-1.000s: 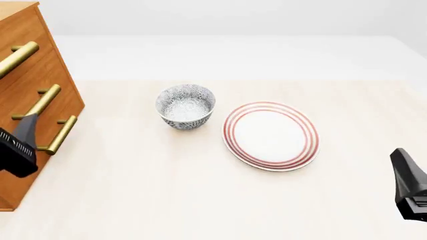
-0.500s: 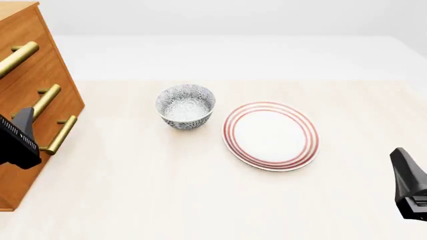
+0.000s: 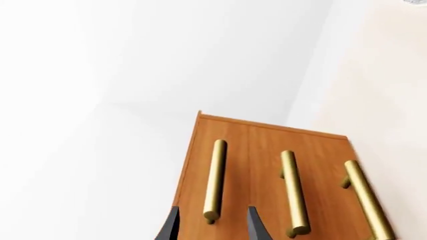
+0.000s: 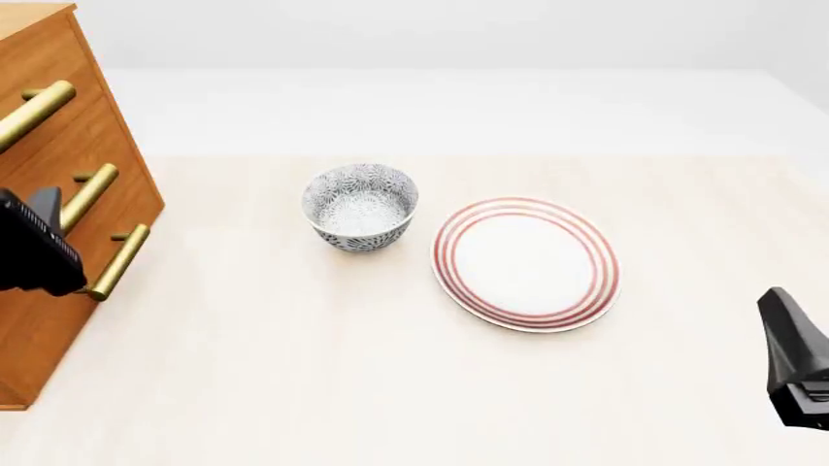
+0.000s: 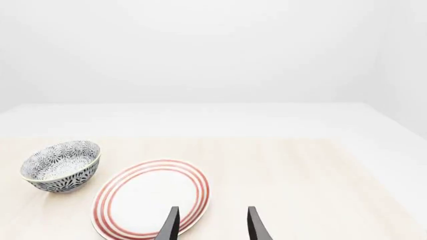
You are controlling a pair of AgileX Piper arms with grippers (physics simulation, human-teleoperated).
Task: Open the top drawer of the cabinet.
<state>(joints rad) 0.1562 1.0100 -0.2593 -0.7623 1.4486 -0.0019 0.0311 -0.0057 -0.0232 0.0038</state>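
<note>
The cabinet (image 4: 58,146) is an orange-brown chest at the table's left edge with three brass bar handles. The top drawer (image 4: 39,58) looks flush with the cabinet front, and its handle (image 4: 34,112) is the highest. In the left wrist view the top drawer (image 3: 233,160) and its handle (image 3: 215,180) lie straight ahead. My left gripper (image 3: 213,227) is open, with the handle's near end showing between its fingers. In the front view the left gripper (image 4: 47,206) sits in front of the middle handle (image 4: 88,192). My right gripper (image 5: 212,227) is open and empty, low at the front right (image 4: 790,364).
A patterned grey bowl (image 4: 361,206) stands mid-table, and a white plate with red rings (image 4: 525,262) lies to its right. Both also show in the right wrist view, the bowl (image 5: 60,166) and the plate (image 5: 152,200). The lowest handle (image 4: 119,260) sticks out beside my left gripper.
My left gripper has risen along the cabinet front, from beside the lowest handle up to the middle handle. The right arm has not moved.
</note>
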